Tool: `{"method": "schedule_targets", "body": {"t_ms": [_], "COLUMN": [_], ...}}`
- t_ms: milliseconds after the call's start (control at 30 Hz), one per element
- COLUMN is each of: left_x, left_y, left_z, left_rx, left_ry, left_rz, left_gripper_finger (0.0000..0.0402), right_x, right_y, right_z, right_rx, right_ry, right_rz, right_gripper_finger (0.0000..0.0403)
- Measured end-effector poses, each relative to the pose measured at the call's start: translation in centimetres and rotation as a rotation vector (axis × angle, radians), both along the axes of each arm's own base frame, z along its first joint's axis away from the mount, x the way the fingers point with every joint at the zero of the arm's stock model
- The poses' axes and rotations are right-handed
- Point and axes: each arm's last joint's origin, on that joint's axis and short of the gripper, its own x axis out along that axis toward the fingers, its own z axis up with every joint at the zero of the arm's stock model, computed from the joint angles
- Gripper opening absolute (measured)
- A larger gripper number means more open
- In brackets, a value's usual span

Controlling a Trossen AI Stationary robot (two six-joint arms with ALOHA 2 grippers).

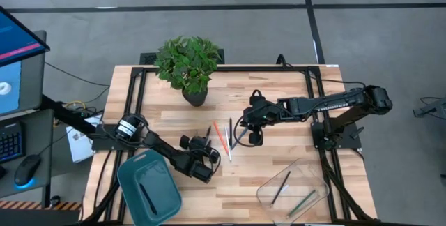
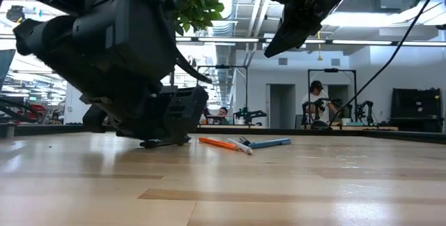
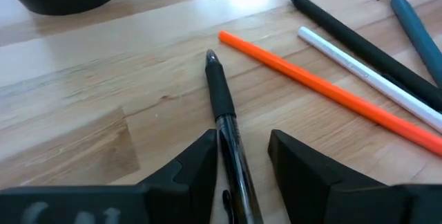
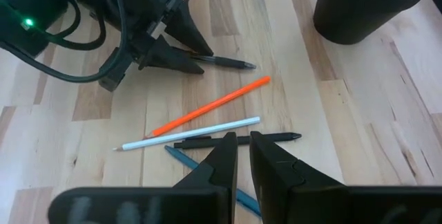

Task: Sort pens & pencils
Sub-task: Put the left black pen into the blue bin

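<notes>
Both arms are dark, near-black, built of boxy segments joined by rounded joints; the left arm (image 1: 150, 141) carries a round silver-rimmed cap at one joint; the right arm (image 1: 327, 104) shows pale lettering along its long link, too small to read; thin black cables loop beside each wrist; the left gripper (image 3: 242, 165) ends in two matte black wedge-shaped fingers; the right gripper (image 4: 242, 156) has the same tapered black pair; a small green light glows on the left arm's housing.
</notes>
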Motion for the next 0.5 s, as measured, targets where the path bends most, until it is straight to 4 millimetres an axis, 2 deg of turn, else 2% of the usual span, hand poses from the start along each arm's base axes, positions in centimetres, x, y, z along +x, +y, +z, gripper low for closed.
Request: {"method": "schedule_targets", "body": {"t_ms": [233,500], "left_x": [0.0,-0.2], "left_y": [-0.32,-0.92], "left_z": [-0.12,-0.98], "left_rx": [0.003,0.081], "left_ry": [-0.015,-0.053], "left_rz": [-0.014,-0.023], "left_gripper_finger": [0.0128,0.0128], "right_x": [0.0,0.0], "right_y": [0.0,0.0], "right_z": [0.01,0.01], "right_rx": [0.0,0.001], "right_ry": [-0.001,-0.001], "right_rz": [0.0,0.0], "right_gripper_finger": [0.0063,0.0063]}}
